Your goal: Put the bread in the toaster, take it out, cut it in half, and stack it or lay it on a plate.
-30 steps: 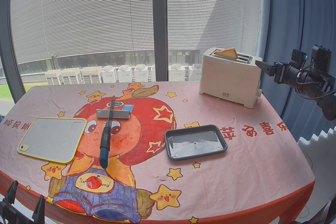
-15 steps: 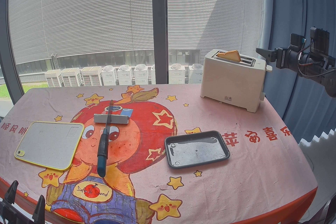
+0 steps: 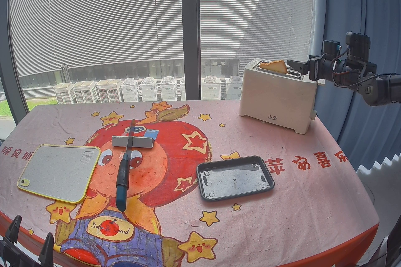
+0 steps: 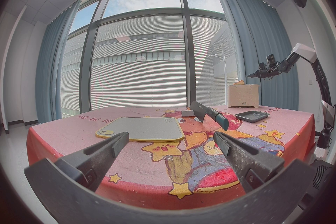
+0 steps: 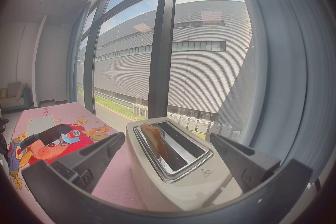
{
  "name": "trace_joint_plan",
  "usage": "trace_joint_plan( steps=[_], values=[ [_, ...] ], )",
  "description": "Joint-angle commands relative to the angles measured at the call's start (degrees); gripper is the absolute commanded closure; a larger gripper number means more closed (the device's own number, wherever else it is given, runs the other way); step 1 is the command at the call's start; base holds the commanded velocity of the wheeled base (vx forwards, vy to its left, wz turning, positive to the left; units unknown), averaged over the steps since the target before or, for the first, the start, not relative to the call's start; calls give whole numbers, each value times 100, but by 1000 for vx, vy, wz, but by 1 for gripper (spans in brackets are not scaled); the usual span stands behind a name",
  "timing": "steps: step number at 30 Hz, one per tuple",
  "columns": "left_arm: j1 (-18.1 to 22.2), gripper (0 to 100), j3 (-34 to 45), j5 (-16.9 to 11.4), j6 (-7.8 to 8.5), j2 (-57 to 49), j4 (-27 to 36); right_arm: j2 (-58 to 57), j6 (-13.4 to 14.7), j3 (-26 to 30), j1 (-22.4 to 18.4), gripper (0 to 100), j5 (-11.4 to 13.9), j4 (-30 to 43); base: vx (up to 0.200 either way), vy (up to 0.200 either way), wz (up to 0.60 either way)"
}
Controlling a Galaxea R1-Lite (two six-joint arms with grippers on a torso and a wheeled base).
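A white toaster stands at the table's back right with a toasted bread slice sticking up from its near slot. My right gripper hovers open just right of the toaster's top, level with the bread; in the right wrist view its fingers straddle the toaster and bread. A blue-handled knife leans on a small grey rest. The cutting board lies at the left, and a dark plate sits mid-table. My left gripper is open, low off the table's front left corner.
A window and blue curtain stand close behind and to the right of the toaster. Bare tablecloth stretches in front of the plate and toaster. The table's front edge curves near me.
My right gripper moved left from beside the toaster to its top edge, close to the bread. The head camera shifted slightly early on. Nothing on the table moved.
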Motion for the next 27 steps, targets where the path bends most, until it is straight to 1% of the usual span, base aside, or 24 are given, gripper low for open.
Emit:
trace_joint_plan(
  steps=[1, 4, 13, 20, 21, 27],
  values=[
    [1, 0, 101, -1, -8, -93, 8, 508, -6, -293, 73, 0, 19, 111, 200, 0, 0],
    [1, 0, 101, -1, 1, -93, -1, 517, -6, -302, 152, 0, 19, 208, 0, 0, 0],
    [1, 0, 101, -1, 10, -93, -1, 543, -14, -319, 337, 0, 2, 208, 0, 0, 0],
    [1, 0, 101, -1, 10, -93, -1, 534, -23, -223, 346, 0, -7, 164, 0, 0, 0],
    [1, 0, 101, -1, 10, -93, -1, 525, -23, -196, 346, 100, -7, 155, 0, 0, 0],
    [1, 0, 101, -1, 10, -93, -1, 429, -23, -73, 363, 100, -25, 138, 0, 0, 0]
  ],
)
